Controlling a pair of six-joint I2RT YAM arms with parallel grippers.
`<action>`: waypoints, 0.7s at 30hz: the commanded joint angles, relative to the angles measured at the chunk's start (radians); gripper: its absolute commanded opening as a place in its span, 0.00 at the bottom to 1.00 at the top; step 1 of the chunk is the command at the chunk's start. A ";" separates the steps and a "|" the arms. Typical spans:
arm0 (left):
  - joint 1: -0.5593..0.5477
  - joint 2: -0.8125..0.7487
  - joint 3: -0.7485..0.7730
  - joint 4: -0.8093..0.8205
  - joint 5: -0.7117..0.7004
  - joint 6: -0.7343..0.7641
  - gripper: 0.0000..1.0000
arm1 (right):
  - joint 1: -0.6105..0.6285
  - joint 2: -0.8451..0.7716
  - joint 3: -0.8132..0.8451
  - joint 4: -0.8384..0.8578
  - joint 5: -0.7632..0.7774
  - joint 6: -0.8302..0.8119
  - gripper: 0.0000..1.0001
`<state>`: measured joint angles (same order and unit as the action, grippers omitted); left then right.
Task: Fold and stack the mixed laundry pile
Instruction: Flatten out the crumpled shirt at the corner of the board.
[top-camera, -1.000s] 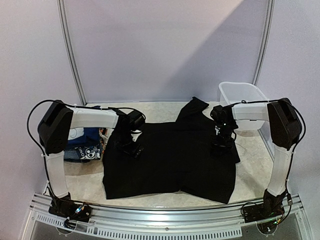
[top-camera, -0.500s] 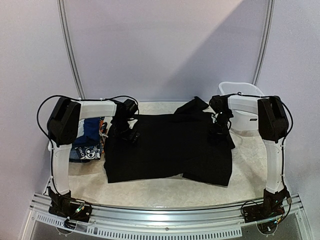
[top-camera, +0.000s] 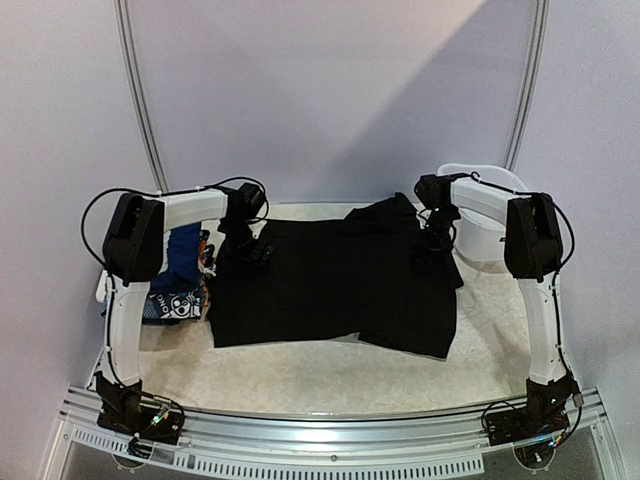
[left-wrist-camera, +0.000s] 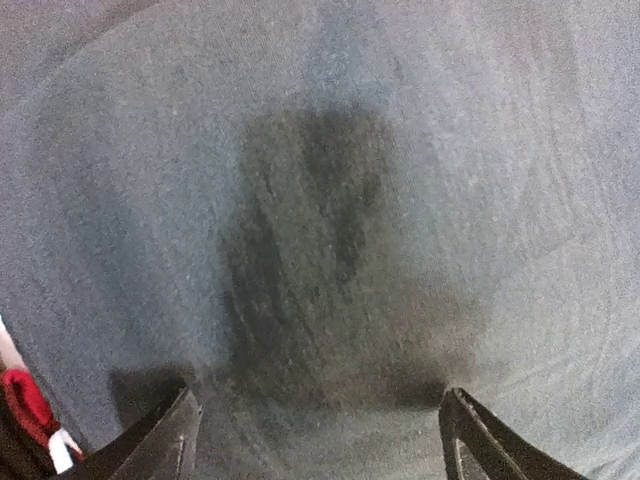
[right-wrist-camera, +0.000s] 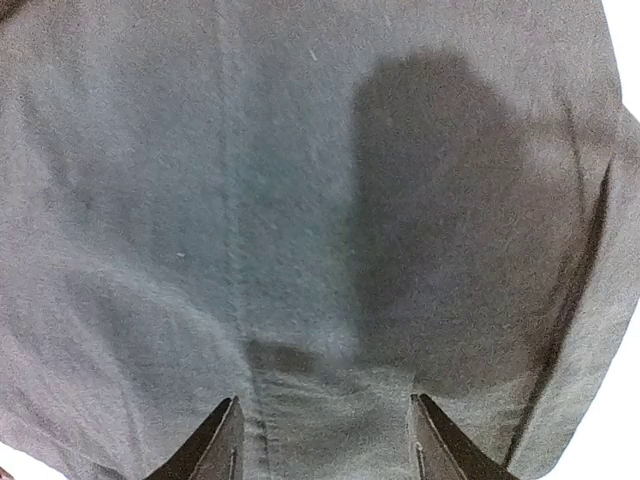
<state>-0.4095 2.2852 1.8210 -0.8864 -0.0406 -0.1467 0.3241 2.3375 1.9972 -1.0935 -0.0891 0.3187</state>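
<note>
Probably lab booth (plain partition walls (top-camera: 330, 100)).

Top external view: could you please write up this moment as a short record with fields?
black garment: spread flat mid-table, one part bunched at the far edge
left gripper: open, fingertips over the cloth's left part
right gripper: open, fingertips over the cloth's right part
blue cartoon-print garment: at the left, beside the black one
white tub: far right corner

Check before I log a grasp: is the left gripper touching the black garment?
Cannot tell. The left wrist view shows the open left gripper over the black garment, but neither contact nor gap plainly.
</note>
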 joint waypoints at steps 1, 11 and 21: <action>-0.013 -0.094 0.004 -0.030 -0.014 0.001 0.86 | -0.008 -0.058 0.021 -0.027 -0.023 -0.020 0.57; -0.120 -0.319 -0.149 -0.078 -0.094 0.018 0.91 | 0.024 -0.409 -0.351 0.062 -0.042 0.099 0.59; -0.279 -0.547 -0.446 -0.083 -0.120 -0.014 0.92 | 0.101 -0.756 -0.835 0.178 -0.151 0.273 0.60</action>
<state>-0.6434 1.8229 1.4830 -0.9447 -0.1471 -0.1440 0.3931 1.6691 1.2892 -0.9779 -0.1726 0.5068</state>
